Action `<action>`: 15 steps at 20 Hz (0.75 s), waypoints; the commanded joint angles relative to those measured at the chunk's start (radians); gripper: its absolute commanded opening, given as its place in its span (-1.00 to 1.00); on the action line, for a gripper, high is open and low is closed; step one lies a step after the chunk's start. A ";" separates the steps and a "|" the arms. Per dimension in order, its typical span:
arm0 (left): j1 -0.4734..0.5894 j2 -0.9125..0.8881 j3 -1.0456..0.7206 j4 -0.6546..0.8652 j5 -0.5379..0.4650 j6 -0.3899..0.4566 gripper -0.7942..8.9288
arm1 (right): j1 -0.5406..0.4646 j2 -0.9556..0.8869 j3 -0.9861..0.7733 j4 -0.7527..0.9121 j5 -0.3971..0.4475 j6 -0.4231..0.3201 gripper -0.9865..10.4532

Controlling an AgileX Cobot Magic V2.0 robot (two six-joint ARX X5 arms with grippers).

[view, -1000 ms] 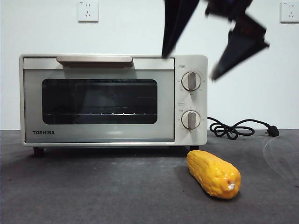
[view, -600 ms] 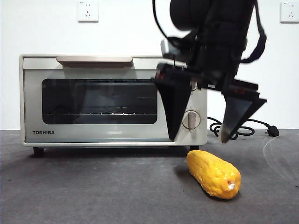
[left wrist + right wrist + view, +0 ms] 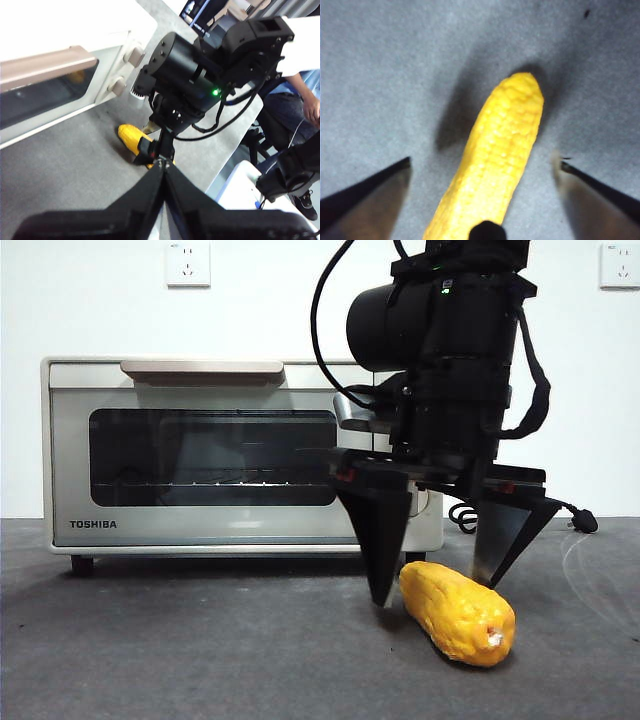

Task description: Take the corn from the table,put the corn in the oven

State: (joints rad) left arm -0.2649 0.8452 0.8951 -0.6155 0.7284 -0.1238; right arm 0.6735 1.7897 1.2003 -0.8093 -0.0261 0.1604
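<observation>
The yellow-orange corn (image 3: 458,612) lies on the dark grey table (image 3: 200,650), in front of the oven's right end. My right gripper (image 3: 437,585) has come down over it, open, with one jaw on each side of the cob's far end and not touching it. The right wrist view looks straight down on the corn (image 3: 495,155) between the two spread jaws. The cream TOSHIBA oven (image 3: 240,455) stands behind with its door closed. My left gripper (image 3: 164,167) is shut, held high and away; its view shows the right arm over the corn (image 3: 132,142).
A black cord (image 3: 500,515) with a plug lies on the table to the right of the oven. The oven's knobs (image 3: 408,496) sit partly behind the right arm. A white wall with sockets closes off the back.
The right arm has descended from the top of the front view until its open jaws straddle the corn. The corn and oven have not moved.
</observation>
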 commanded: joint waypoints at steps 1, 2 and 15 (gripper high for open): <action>-0.003 0.001 0.000 -0.010 0.004 0.027 -0.85 | 0.000 0.011 -0.002 -0.002 0.000 0.005 -0.49; -0.003 0.001 0.000 -0.013 0.004 0.031 -0.85 | 0.000 0.011 -0.002 -0.006 0.000 0.005 -0.64; -0.003 0.012 0.001 0.222 -0.067 -0.027 -0.85 | 0.027 -0.157 0.000 -0.031 -0.231 0.000 -0.84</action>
State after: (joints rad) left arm -0.2653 0.8558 0.8951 -0.3969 0.6594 -0.1360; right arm 0.6964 1.6306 1.2007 -0.8402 -0.2543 0.1604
